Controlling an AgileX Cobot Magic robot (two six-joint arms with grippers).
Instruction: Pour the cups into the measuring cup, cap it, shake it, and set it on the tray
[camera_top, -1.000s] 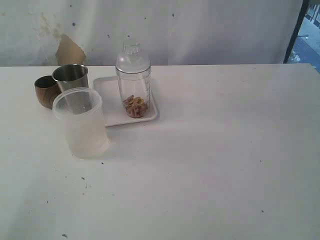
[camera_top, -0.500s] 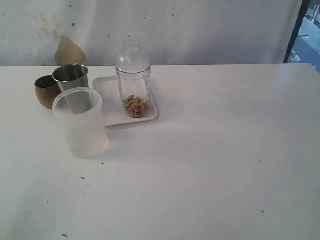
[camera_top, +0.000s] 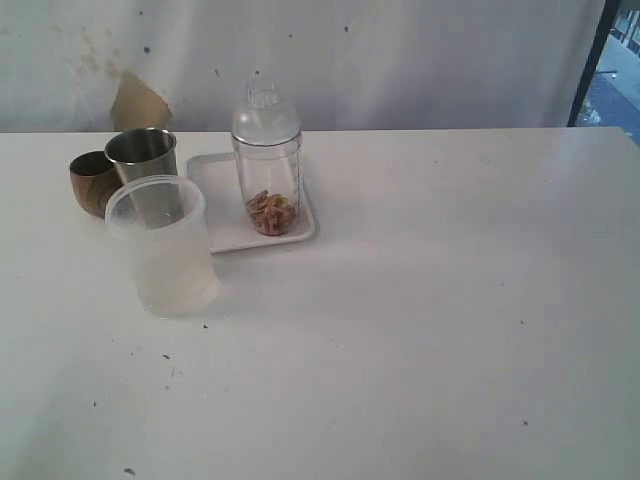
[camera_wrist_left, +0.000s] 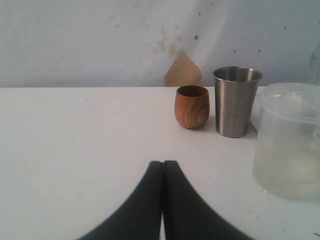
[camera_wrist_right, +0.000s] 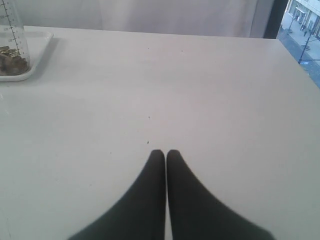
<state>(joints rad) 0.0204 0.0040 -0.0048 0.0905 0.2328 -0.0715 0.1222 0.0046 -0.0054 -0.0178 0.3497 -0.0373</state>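
The measuring cup (camera_top: 267, 175) stood upright on the tray (camera_top: 213, 190), on the right half of it as the ext. view showed, w/ a clear domed lid (camera_top: 265, 118) seated on top and a small heap of brownish bits (camera_top: 270, 212) at the bottom; what the bits were couldn't be told. The tray lay flat on the white table (camera_top: 450, 300), toward the back, near the wall (camera_top: 420, 60) and left of centre. Just left of the tray stood the steel tumbler (camera_top: 141, 155), upright, mouth up, w/ the wooden cup (camera_top: 88, 180) beside it on the side away from the tray; the left wrist view showed a thin gap btwn the two. A frosted tumbler (camera_top: 165, 255) stood upright in front of the steel one, overlapping it in the ext. view, and was near the tray's front-left corner but off it. The L gripper (camera_wrist_left: 163, 162) had its black fingers pressed together tip to tip w/ nothing btwn them; it hung over bare table, pointed toward the wooden cup & steel tumbler and well short of both. The R gripper (camera_wrist_right: 165, 151) was likewise closed tight and held nothing, over bare table, well apart from the tray; a tray corner and the cup's printed scale sat at the edge of its view.
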